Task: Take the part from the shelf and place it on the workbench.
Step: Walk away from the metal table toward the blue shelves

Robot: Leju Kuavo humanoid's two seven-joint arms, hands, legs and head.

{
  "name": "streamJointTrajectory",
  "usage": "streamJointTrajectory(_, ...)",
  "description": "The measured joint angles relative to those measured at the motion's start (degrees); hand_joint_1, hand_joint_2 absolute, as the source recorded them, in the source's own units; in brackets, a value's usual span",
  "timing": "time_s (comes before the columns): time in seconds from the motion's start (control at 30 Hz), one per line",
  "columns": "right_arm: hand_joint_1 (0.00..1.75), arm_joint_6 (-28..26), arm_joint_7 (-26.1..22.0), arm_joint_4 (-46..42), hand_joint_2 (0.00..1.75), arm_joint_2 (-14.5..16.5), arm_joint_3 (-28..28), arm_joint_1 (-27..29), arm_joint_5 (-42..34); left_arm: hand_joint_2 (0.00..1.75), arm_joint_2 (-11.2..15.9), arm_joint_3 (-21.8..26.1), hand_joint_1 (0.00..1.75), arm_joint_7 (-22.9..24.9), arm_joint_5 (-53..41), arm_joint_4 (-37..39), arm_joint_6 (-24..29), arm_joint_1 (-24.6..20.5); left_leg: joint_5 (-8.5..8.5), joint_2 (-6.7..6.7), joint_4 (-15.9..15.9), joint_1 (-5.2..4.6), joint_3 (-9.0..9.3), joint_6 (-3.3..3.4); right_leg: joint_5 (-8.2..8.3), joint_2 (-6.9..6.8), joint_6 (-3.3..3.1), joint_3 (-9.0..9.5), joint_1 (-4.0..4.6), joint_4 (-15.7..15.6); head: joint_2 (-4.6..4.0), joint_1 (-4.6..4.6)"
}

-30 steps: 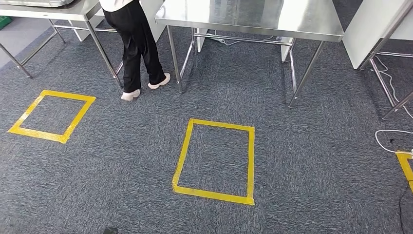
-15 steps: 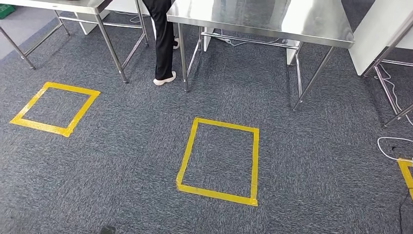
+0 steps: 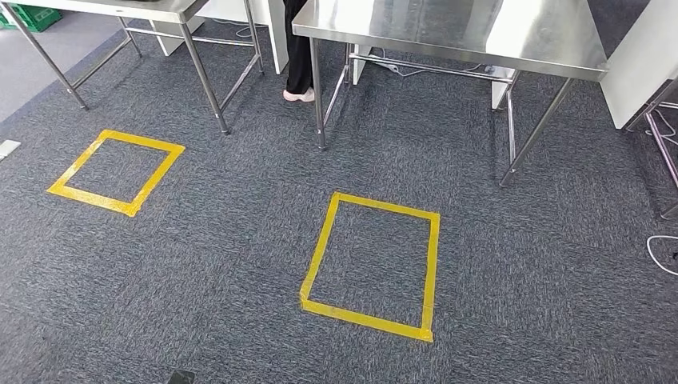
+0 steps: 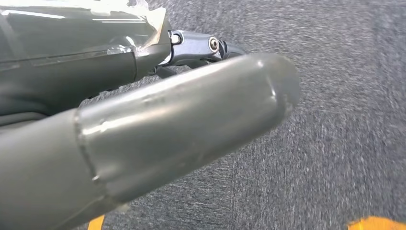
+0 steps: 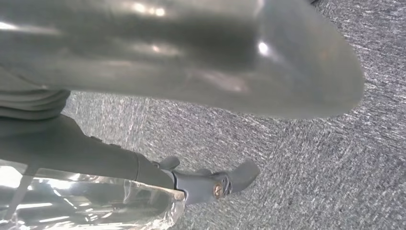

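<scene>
Grey carpet (image 3: 200,264) is lying open across most of the head view, from the near edge up to the desk legs. Two yellow tape squares are marking it: one (image 3: 372,264) near the middle, another (image 3: 116,172) off to the left, well apart. Two steel desks are standing along the far edge: one desk (image 3: 448,32) straight ahead, just beyond the middle square, and a second (image 3: 120,6) at far left. Between them a person's leg (image 3: 299,56) in dark trousers and a pale shoe is standing beside a white panel. A white cable (image 3: 662,254) is curling on the carpet at the right edge, and a green crate (image 3: 28,16) is sitting at the far left corner.

The wrist views are showing what the head view is not. The left hand (image 4: 158,120) is hanging over the carpet, its thick thumb across the picture, with bits of yellow tape beyond it. The right hand (image 5: 191,57) is hanging likewise. I cannot tell whether either hand's fingers are apart or together. I cannot tell where the part is.
</scene>
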Motion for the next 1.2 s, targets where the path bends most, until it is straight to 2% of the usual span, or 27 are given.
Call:
streamJointTrajectory(0.07,0.00,0.0,0.0,0.0,0.00,0.0,0.0,0.1,0.1,0.00,0.0,0.0,0.00,0.0,0.1,0.0,0.0,0.0,-3.90,0.61,7.7,0.38,-3.58,-0.77,0.03,-0.51,-0.23,-0.13,0.09,0.0,0.00,-0.14)
streamJointTrajectory(0.1,0.00,0.0,0.0,0.0,0.00,0.0,0.0,0.1,0.2,0.00,0.0,0.0,0.00,0.0,0.2,0.0,0.0,0.1,-4.86,0.74,10.7,0.63,-5.02,-1.10,0.02,-0.80,-0.23,-0.18,0.07,0.0,0.00,-0.12)
streamJointTrajectory(0.13,0.00,0.0,0.0,0.0,0.00,0.0,0.0,0.1,0.2,0.00,0.1,0.0,0.00,0.0,0.2,0.0,0.0,0.1,-4.56,0.93,11.5,0.91,-5.46,-1.40,0.01,-1.10,-0.21,-0.20,0.02,0.1,0.00,-0.14)
streamJointTrajectory(0.17,0.00,0.0,0.0,0.0,0.00,0.0,0.0,0.1,0.3,0.00,0.1,0.0,0.00,0.0,0.3,0.0,0.0,0.2,-3.25,1.20,10.2,1.21,-4.83,-1.67,-0.03,-1.39,-0.15,-0.17,-0.08,0.1,0.00,-0.14)
streamJointTrajectory(0.23,0.00,0.1,0.0,0.0,0.00,0.1,0.2,0.0,0.3,0.00,0.1,0.0,0.00,0.1,0.4,0.0,0.0,0.2,0.66,2.59,2.7,1.69,-0.99,-2.13,-0.27,-1.95,0.22,-0.09,-0.19,0.4,0.00,-0.19)
streamJointTrajectory(0.27,0.00,0.1,0.0,0.0,0.00,0.1,0.3,0.0,0.4,0.00,0.1,0.0,0.00,0.1,0.4,0.0,0.0,0.1,1.93,3.16,-0.8,1.70,0.75,-2.11,-0.52,-2.19,0.60,-0.15,-0.06,0.7,0.00,-0.21)
streamJointTrajectory(0.33,0.00,0.1,0.0,-0.1,0.00,0.0,0.5,0.0,0.4,0.00,0.1,0.0,0.00,0.1,0.4,0.0,0.0,-0.1,2.68,3.56,-4.1,1.39,2.20,-1.56,-0.83,-2.77,1.43,-0.27,0.34,1.0,0.00,-0.10)
streamJointTrajectory(0.4,0.00,0.1,0.0,-0.1,0.00,0.0,0.7,0.0,0.5,0.00,0.1,0.0,0.00,0.1,0.4,0.0,0.0,-0.1,2.87,2.65,-4.3,0.96,2.00,-0.46,-0.89,-3.39,2.22,-0.26,0.51,0.8,0.00,0.08)
streamJointTrajectory(0.47,0.00,0.1,0.0,-0.1,0.00,0.0,0.8,-0.1,0.6,0.00,0.1,0.0,0.00,0.1,0.5,0.0,0.0,-0.1,3.35,1.95,-4.7,0.83,1.96,0.59,-2.05,-2.79,2.62,-0.94,0.31,2.4,0.00,0.13)
streamJointTrajectory(0.5,0.00,0.1,0.0,-0.1,0.00,0.0,0.9,-0.1,0.6,0.00,0.1,0.0,0.00,0.1,0.5,0.0,0.0,-0.1,3.60,1.61,-4.9,0.87,1.93,1.07,-3.49,-2.06,2.53,-2.12,0.20,4.9,0.00,0.18)
streamJointTrajectory(0.57,0.00,0.1,0.0,-0.1,0.00,0.0,1.0,0.0,0.6,0.00,0.1,0.0,0.00,0.1,0.5,0.0,0.0,-0.1,3.80,0.78,-4.9,0.78,1.62,1.58,-7.07,-0.71,2.13,-5.85,0.16,12.8,0.00,0.27)
streamJointTrajectory(0.6,0.00,0.1,0.0,-0.1,0.00,-0.1,1.0,0.1,0.6,0.00,0.1,0.0,0.00,0.1,0.5,0.0,0.0,-0.1,3.87,0.23,-4.9,0.69,1.50,1.70,-8.27,-0.40,2.15,-7.53,0.21,16.3,0.00,0.28)
streamJointTrajectory(0.63,0.00,0.1,0.0,-0.1,0.00,-0.1,1.0,0.2,0.6,0.00,0.1,0.0,0.00,0.1,0.5,0.0,0.0,-0.1,3.91,-0.38,-4.9,0.59,1.43,1.75,-8.55,-0.23,2.34,-8.33,0.28,17.9,0.00,0.29)
streamJointTrajectory(0.67,0.00,0.1,0.0,-0.1,0.00,-0.1,1.0,0.2,0.6,0.00,0.1,0.0,0.00,0.1,0.5,0.0,0.0,0.0,3.96,-1.05,-4.9,0.53,1.41,1.77,-7.83,-0.05,2.66,-7.90,0.35,17.1,0.00,0.31)
streamJointTrajectory(0.73,0.00,0.2,0.0,-0.1,0.00,-0.1,1.0,0.2,0.7,0.00,0.0,0.0,0.00,0.1,0.5,0.0,0.0,0.0,4.05,-2.34,-4.8,0.50,1.46,1.67,-4.58,1.08,3.21,-4.28,0.36,9.7,0.00,0.34)
streamJointTrajectory(0.77,0.00,0.2,0.0,-0.1,0.00,-0.1,1.0,0.2,0.7,0.00,0.0,0.0,0.00,0.1,0.5,0.0,0.0,0.0,4.06,-2.97,-4.7,0.39,1.44,1.52,-3.09,2.03,3.17,-2.46,0.45,5.7,0.00,0.37)
streamJointTrajectory(0.8,0.00,0.2,0.0,-0.1,0.00,-0.2,1.0,0.2,0.7,0.00,0.0,0.0,0.00,0.1,0.5,0.0,0.0,0.0,4.11,-3.47,-4.6,0.28,1.38,1.32,-2.10,2.68,2.92,-1.24,0.53,2.9,0.00,0.36)
streamJointTrajectory(0.83,0.00,0.2,0.0,-0.1,0.00,-0.2,1.0,0.2,0.7,0.00,0.0,0.0,0.00,0.1,0.5,0.0,0.0,0.0,4.14,-3.94,-4.6,0.18,1.28,1.08,-1.64,3.08,2.55,-0.70,0.66,1.5,0.00,0.35)
streamJointTrajectory(0.87,0.00,0.2,0.0,-0.1,0.00,-0.2,1.0,0.1,0.7,0.00,0.0,0.0,0.00,0.1,0.5,0.0,0.0,0.1,4.21,-4.39,-4.6,0.10,1.17,0.79,-1.51,2.81,2.10,-0.56,0.85,1.2,0.00,0.34)
streamJointTrajectory(0.9,0.00,0.2,0.0,-0.1,0.00,-0.2,1.0,0.0,0.7,0.00,0.0,0.0,0.00,0.1,0.5,0.0,0.0,0.1,4.28,-4.69,-4.6,0.16,1.03,0.48,-1.35,2.24,1.66,-0.40,0.65,1.2,0.00,0.32)
streamJointTrajectory(0.93,0.00,0.2,0.0,-0.1,0.00,-0.2,1.1,0.0,0.7,0.00,0.1,0.0,0.00,0.1,0.5,0.0,0.0,0.3,4.10,-4.31,-4.3,0.21,0.82,0.19,-1.17,1.74,1.23,-0.21,0.44,1.1,0.00,0.30)
streamJointTrajectory(1.0,0.00,0.1,0.0,-0.1,0.00,-0.1,1.1,0.0,0.7,0.00,0.1,-0.1,0.00,0.1,0.5,0.1,0.0,0.3,1.94,-1.88,-1.3,0.28,-0.60,-0.35,-0.87,0.62,0.23,0.01,-0.04,0.8,0.00,0.09)
streamJointTrajectory(1.03,0.00,0.1,0.0,-0.2,0.00,-0.1,1.1,0.1,0.7,0.00,0.1,-0.1,0.00,0.1,0.5,0.1,0.0,0.3,-0.03,-0.44,2.0,0.34,-2.08,-0.60,-0.85,0.01,-0.09,0.00,0.02,0.8,0.00,-0.02)
streamJointTrajectory(1.1,0.00,0.0,0.0,-0.2,0.00,-0.1,1.1,0.3,0.7,0.00,0.1,-0.1,0.00,0.1,0.5,0.1,0.0,0.3,-3.60,0.80,9.6,0.58,-5.71,-1.13,-0.91,-1.31,-0.40,-0.09,0.15,0.8,0.00,-0.14)
streamJointTrajectory(1.13,0.00,0.0,0.0,-0.2,0.00,-0.1,1.1,0.4,0.7,0.00,0.1,-0.1,0.00,0.1,0.5,0.1,0.0,0.3,-4.12,1.00,11.8,0.76,-6.83,-1.36,-0.94,-1.97,-0.42,-0.13,0.18,0.8,0.00,-0.13)
streamJointTrajectory(1.17,0.00,0.0,0.0,-0.2,0.00,-0.1,1.1,0.3,0.7,0.00,0.1,-0.1,0.00,0.1,0.5,0.1,0.0,0.4,-3.46,1.21,11.8,0.94,-6.81,-1.52,-0.98,-2.59,-0.43,-0.13,0.18,0.9,0.00,-0.15)
streamJointTrajectory(1.2,0.00,0.0,0.0,-0.2,0.00,-0.1,1.1,0.3,0.7,0.00,0.1,-0.1,0.00,0.1,0.5,0.1,0.0,0.4,-1.85,1.62,9.4,1.11,-5.54,-1.61,-1.04,-3.17,-0.38,-0.07,0.16,0.9,0.00,-0.15)
